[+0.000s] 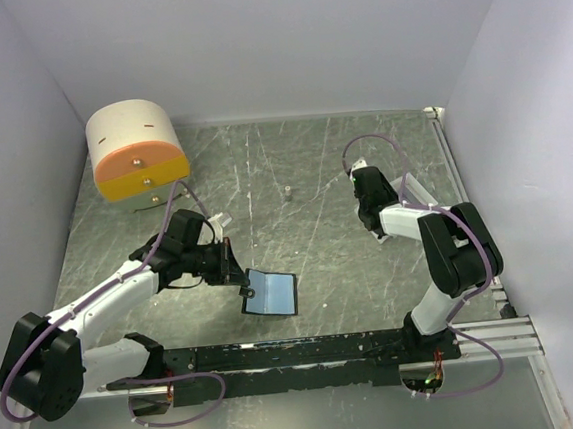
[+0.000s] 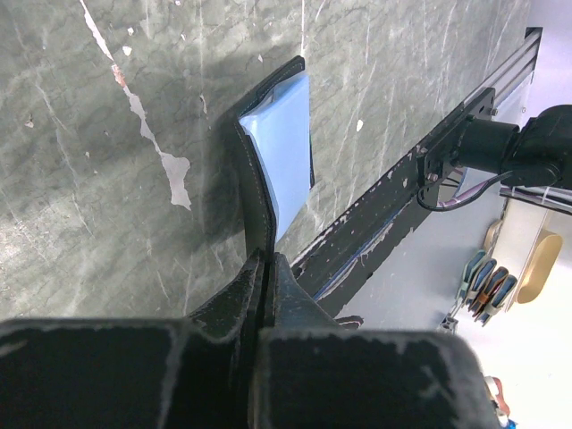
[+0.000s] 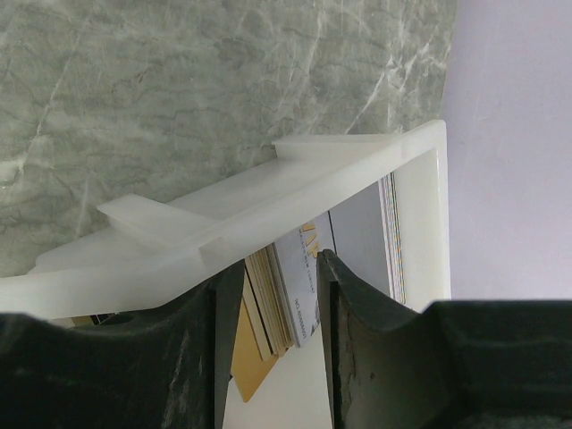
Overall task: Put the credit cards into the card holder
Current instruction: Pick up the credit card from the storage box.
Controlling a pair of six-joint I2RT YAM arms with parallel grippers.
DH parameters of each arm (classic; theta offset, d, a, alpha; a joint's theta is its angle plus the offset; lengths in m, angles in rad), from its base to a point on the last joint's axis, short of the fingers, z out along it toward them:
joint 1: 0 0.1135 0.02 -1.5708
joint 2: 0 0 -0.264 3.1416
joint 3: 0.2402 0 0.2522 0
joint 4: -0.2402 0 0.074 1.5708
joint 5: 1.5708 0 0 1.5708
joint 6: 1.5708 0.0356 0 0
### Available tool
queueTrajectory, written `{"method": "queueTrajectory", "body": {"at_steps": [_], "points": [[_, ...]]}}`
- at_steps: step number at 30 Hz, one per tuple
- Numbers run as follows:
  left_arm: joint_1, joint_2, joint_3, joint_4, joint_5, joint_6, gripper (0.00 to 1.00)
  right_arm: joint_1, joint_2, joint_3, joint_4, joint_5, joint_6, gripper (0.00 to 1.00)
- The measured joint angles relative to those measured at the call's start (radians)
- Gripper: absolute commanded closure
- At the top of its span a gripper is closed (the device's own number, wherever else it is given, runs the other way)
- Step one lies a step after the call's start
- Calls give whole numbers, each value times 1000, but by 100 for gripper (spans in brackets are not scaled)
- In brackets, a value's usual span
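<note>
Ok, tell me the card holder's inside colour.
The card holder is pale blue inside, edged black; left wrist view shows it best.

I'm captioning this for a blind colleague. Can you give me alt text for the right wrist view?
The right gripper, its black fingers apart, is poised over a stack of gold and white credit cards in a white tray, which sits on a grey marbled table.

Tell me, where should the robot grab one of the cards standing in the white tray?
Probably by its top edge, from above at a slant. The cards stand on edge, packed together inside the white tray, so only their upper edges are free. The right tool hangs over them, jaws apart.
</note>
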Motion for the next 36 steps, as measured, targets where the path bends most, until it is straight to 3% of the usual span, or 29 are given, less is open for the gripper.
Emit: {"method": "queueTrajectory", "body": {"at_steps": [6,30,36], "points": [[0,0,0,0,0,0,93,0,0,0,1,1,0,58],[0,0,0,0,0,0,93,-11,24,17,25,134,-10,66],[0,0,0,0,0,0,93,-32,-2,24,7,84,0,67]]}}
